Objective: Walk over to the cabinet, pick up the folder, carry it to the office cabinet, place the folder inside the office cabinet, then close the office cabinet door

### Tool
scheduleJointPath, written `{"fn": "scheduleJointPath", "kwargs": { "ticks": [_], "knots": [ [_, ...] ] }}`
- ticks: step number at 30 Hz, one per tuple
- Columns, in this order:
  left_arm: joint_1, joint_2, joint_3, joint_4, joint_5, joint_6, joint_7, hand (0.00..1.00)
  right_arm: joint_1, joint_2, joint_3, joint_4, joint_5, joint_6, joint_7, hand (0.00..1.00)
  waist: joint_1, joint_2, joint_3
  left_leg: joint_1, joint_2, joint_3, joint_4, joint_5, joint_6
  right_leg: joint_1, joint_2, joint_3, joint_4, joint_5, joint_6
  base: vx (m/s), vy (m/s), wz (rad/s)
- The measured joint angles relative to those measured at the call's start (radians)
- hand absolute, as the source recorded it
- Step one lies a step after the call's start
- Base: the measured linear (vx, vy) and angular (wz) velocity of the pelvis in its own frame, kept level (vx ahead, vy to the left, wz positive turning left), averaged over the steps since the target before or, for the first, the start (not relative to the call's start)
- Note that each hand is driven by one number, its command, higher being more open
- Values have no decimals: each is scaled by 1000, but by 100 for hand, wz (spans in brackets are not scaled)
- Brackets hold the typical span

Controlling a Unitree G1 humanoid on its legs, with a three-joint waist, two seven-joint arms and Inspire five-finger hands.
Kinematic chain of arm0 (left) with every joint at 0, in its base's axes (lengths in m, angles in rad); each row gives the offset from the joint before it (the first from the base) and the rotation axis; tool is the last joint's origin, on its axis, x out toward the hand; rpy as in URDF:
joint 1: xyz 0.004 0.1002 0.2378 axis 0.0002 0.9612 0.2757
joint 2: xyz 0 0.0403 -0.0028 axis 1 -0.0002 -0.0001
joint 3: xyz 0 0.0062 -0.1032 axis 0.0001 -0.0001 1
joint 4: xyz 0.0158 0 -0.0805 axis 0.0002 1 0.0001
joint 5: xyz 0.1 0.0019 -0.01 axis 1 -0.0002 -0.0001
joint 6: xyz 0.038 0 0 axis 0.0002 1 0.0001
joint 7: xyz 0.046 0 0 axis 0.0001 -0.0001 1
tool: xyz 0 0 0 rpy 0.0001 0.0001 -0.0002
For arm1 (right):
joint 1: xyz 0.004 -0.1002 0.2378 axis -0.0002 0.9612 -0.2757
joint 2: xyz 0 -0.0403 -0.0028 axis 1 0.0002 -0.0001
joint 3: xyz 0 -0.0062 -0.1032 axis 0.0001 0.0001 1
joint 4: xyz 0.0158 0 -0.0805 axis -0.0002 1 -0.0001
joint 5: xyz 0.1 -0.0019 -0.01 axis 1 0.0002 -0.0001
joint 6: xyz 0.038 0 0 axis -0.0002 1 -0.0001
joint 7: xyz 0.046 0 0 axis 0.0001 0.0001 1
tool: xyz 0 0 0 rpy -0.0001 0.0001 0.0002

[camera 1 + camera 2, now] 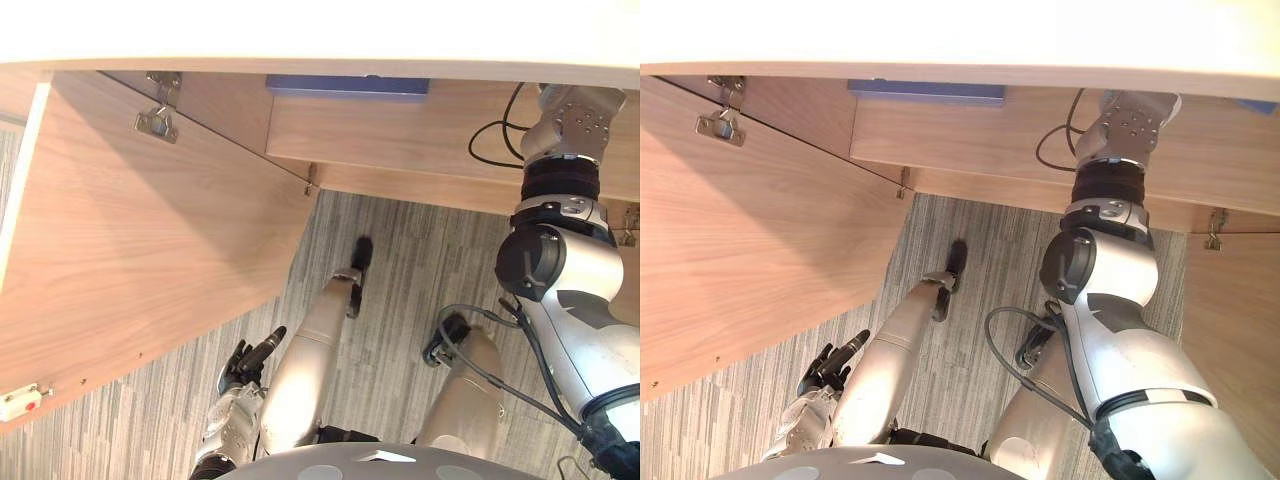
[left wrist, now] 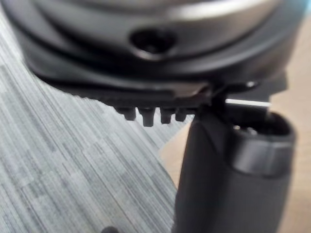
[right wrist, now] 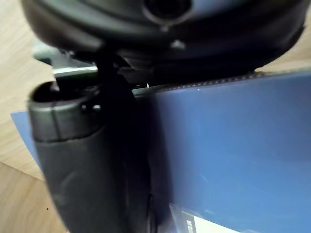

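The left hand (image 1: 250, 362) hangs low at the robot's side over the grey striped carpet (image 1: 400, 250), its dark fingers (image 2: 146, 115) loose and roughly straight, holding nothing. Above it, on the left, the office cabinet's wooden door (image 1: 130, 250) stands swung wide open, with a metal hinge (image 1: 157, 120) near its upper edge and a small white catch with a red spot (image 1: 20, 402) at its near corner. On the right, the right arm rises steeply from the shoulder and its wrist passes up under the cabinet's pale top (image 1: 300, 30), which hides the hand from the head camera. In the right wrist view the right hand (image 3: 82, 160) lies on a blue folder (image 3: 233, 145) that bears a white label (image 3: 204, 225). The dark thumb rests flat against the folder's face, and bare wooden shelf (image 3: 19, 58) shows past the folder's edge. Whether the hand actually grips the folder I cannot tell. Farther back and left of the arm, another flat blue thing (image 1: 347, 85) lies set back from the front of the shelf, just under the top. A second door (image 1: 1230, 330) shows at the far right.
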Motion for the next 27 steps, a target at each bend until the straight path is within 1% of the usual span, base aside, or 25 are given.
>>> {"fn": "scheduleJointPath", "kwargs": {
  "ticks": [3,6,10,11,13,16,19,21,24,26,27],
  "knots": [
    [1,0,-1,1,0,1,-7,100,-1,2,40,39,-40,34,-7,100,-11,2,-6,25,4,5,-16,3,2,21,10,0,-21,9,1,17,7,-8],
    [3,0,0,0,0,1,-8,100,-5,-1,74,68,-49,62,-8,100,-14,5,-18,24,13,6,-23,4,1,20,17,1,-34,16,-2,8,0,-9],
    [5,0,0,1,0,2,-12,100,-6,-11,109,106,-123,118,-7,100,-19,5,-18,19,20,7,-16,4,1,15,23,3,-31,18,-4,-4,-13,-4],
    [5,0,1,2,0,2,-13,100,-9,-21,137,129,-159,147,-7,100,-22,5,-18,15,22,7,-11,3,0,12,26,3,-29,18,-6,0,0,0],
    [5,0,2,2,0,2,-13,100,-13,-29,176,135,-205,180,-7,100,-24,5,-18,-3,30,7,-1,1,-2,-5,33,5,-25,20,-10,-20,-7,-8],
    [4,2,4,2,1,2,-13,100,-46,-34,224,165,-274,213,-6,100,-32,5,-18,-35,35,8,23,-2,-5,-40,36,13,1,17,-16,-36,-11,-6],
    [4,1,7,4,0,2,-13,100,-64,-49,263,170,-275,247,1,100,-33,5,-18,-51,37,10,39,-2,-5,-63,35,23,28,12,-24,-34,-25,-3],
    [4,1,7,5,1,2,-13,100,-70,-51,272,180,-291,263,3,100,-34,5,-18,-54,38,10,41,-2,-6,-69,34,24,39,9,-29,-16,-12,1],
    [4,1,15,15,1,2,-13,100,-79,-54,326,212,-393,313,18,100,-37,5,-18,-55,40,9,40,0,-8,-73,36,24,44,6,-35,0,0,0],
    [4,1,17,21,0,2,-13,100,-79,-62,344,212,-400,327,33,100,-38,5,-18,-57,40,9,41,0,-8,-74,37,24,42,7,-34,0,0,0],
    [4,1,17,21,1,2,-13,100,-79,-67,353,212,-428,340,41,100,-38,5,-18,-57,40,9,41,0,-8,-74,37,25,40,8,-32,0,0,0]
  ]
}}
